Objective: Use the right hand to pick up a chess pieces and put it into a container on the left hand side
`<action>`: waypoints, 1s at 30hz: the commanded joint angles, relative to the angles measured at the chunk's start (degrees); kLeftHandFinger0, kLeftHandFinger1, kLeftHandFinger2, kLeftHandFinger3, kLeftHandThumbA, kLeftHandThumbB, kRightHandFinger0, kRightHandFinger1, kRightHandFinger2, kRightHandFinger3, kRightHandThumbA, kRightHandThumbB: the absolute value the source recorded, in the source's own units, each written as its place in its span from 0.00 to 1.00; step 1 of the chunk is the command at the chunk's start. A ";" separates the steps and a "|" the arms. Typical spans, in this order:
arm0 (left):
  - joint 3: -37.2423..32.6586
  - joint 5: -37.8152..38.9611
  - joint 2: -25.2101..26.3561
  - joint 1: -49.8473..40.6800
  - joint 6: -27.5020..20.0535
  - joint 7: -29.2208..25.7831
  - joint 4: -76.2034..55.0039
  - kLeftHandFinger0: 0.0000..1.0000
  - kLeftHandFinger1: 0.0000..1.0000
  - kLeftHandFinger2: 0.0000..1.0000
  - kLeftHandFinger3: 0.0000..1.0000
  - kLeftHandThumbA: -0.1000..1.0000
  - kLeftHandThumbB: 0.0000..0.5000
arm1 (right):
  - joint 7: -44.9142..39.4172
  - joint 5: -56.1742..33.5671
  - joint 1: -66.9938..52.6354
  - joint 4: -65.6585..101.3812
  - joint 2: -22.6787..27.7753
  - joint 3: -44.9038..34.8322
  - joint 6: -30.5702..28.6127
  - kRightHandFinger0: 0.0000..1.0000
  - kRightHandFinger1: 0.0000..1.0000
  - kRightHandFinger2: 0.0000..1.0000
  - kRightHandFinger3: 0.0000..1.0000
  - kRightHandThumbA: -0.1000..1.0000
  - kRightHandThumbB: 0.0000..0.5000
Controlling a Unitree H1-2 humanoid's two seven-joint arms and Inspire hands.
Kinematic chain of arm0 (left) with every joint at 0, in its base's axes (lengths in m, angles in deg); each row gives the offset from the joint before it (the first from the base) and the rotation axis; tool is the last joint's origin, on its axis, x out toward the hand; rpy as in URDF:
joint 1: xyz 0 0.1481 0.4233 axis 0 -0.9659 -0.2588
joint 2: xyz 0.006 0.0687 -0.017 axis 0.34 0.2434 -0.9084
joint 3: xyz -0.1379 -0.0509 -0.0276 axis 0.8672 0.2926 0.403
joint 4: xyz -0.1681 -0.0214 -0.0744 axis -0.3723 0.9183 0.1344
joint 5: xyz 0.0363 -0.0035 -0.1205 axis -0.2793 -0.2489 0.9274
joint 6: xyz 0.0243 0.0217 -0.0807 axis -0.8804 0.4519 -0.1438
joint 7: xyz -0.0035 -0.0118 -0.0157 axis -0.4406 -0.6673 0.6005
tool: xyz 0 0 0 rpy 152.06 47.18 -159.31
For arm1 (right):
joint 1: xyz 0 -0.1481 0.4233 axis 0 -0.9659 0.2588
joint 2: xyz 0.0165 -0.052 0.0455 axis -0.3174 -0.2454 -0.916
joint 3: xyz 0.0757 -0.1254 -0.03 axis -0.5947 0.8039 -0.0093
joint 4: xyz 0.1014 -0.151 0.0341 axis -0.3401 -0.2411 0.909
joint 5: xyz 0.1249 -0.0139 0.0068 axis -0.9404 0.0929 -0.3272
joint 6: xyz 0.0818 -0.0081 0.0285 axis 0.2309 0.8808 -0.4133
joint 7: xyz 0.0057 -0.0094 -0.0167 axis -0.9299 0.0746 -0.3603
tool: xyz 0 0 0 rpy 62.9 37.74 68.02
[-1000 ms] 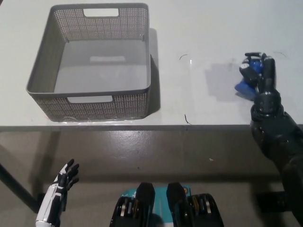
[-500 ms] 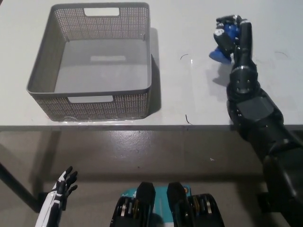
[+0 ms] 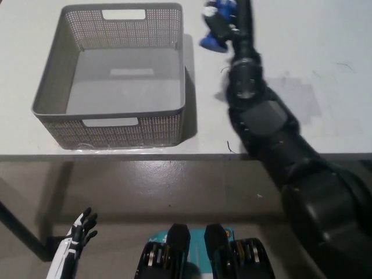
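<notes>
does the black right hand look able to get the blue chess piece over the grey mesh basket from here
Probably yes. The black right hand, shut on the blue chess piece, is just right of the grey mesh basket, whose top is open and nothing stands between. The white left hand rests low, below the table.

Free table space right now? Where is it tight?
Bare: table right of the right arm, and the near strip between basket and arm. The basket floor is also bare. Tight: the gap between the basket's right wall and the right hand holding the blue chess piece. Left hand rests below the table.
</notes>
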State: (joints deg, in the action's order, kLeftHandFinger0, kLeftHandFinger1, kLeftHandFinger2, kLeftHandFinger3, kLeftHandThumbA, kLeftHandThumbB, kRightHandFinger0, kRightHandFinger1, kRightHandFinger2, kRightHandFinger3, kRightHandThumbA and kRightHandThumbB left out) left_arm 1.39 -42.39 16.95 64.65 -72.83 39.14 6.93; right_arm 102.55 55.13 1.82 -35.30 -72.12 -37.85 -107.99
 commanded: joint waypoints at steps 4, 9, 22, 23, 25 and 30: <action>-0.90 -1.05 0.07 -0.61 -2.91 0.04 -0.34 1.00 1.00 1.00 1.00 1.00 0.32 | 0.27 0.82 6.12 -2.23 -4.46 0.99 -2.06 0.00 0.16 0.63 0.63 0.00 0.30; -1.12 -2.26 0.22 -0.93 -2.44 -0.44 -1.10 1.00 1.00 1.00 1.00 1.00 0.36 | -1.35 0.71 6.92 -3.26 -6.45 1.24 -1.08 0.07 0.33 0.78 0.74 0.00 0.34; -1.83 -1.93 0.54 -0.62 -1.45 0.48 -2.35 1.00 1.00 1.00 1.00 1.00 0.37 | -0.28 3.37 4.53 -5.30 -8.73 5.34 -1.37 0.19 0.51 0.94 0.87 0.00 0.32; -1.90 -1.80 0.53 -0.96 -1.69 0.59 -2.27 1.00 1.00 1.00 1.00 1.00 0.37 | -1.12 2.88 4.08 -5.27 -8.71 5.21 -0.80 0.25 0.53 0.89 0.80 0.01 0.32; -2.08 -2.00 0.68 -1.66 -2.16 0.67 -2.17 1.00 1.00 1.00 1.00 1.00 0.36 | -4.92 1.49 3.23 -5.09 -8.37 4.47 0.17 0.44 0.64 0.82 0.80 0.28 0.41; -2.20 -1.75 0.89 -1.10 -2.20 0.79 -2.01 1.00 1.00 1.00 1.00 1.00 0.34 | -10.49 1.28 2.61 -4.95 -6.91 4.66 0.46 0.88 1.00 1.00 1.00 0.52 0.51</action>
State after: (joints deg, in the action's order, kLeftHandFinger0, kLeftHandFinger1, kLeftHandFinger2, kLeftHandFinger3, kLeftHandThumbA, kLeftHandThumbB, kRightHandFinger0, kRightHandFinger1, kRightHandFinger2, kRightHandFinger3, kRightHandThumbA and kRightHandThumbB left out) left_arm -0.75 -44.35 16.79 63.12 -72.95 39.18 6.25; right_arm 97.26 56.35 2.16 -41.13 -79.89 -33.48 -107.55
